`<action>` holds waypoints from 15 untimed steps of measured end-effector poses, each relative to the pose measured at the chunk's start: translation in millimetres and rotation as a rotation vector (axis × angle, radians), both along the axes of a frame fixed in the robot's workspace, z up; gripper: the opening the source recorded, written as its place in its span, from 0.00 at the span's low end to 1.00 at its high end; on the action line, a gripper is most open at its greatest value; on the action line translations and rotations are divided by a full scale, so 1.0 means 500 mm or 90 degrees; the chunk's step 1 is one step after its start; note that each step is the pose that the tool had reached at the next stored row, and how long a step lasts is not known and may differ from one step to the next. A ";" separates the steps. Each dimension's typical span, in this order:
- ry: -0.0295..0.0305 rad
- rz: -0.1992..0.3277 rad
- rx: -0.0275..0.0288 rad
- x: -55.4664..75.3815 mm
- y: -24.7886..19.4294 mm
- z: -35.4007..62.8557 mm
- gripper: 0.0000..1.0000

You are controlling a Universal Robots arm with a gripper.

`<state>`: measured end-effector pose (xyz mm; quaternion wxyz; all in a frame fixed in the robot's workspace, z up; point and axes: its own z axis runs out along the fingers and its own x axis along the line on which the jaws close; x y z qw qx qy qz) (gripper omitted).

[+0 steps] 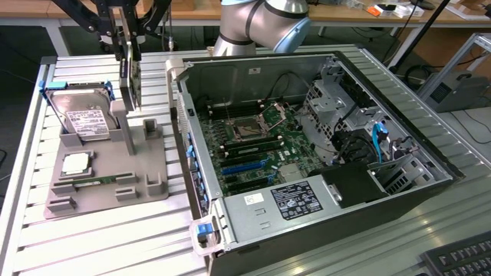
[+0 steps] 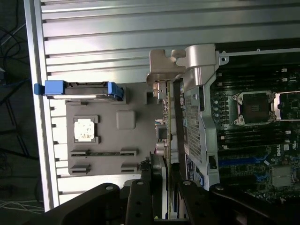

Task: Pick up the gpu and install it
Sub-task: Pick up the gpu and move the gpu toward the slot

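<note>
Pick stage, exterior and wrist views. The end effector [image 1: 128, 35] is clenched on the gpu [image 1: 132, 77], 1 finger on each flat face, so the card hangs upright and edge-on to the exterior camera. A grip on the faces probably serves to leave the card's edges unobstructed. You find the card above the grey fixture tray [image 1: 153, 190], over the upright holder beside the hard drive [image 1: 86, 119], and just outside the wall of the open computer case [image 1: 184, 115], not within it. In the wrist view the fingers [image 2: 140, 197] flank the card's thin edge, which points toward the case corner. The processor [image 1: 75, 164] and memory stick [image 1: 88, 182] lie in their tray recesses on the counter [image 1: 100, 241]. The motherboard [image 1: 257, 141], with its blue expansion slots [image 1: 241, 167], lies exposed and well apart from the card.
</note>
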<state>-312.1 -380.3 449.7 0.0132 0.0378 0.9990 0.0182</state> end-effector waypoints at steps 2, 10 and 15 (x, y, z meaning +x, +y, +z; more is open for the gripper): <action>0.0000 0.000 0.0000 0.000 0.0000 0.000 0.27; 0.0000 0.000 -0.0003 0.009 -0.0049 0.000 0.27; 0.0001 0.000 -0.0013 0.025 -0.0079 0.000 0.27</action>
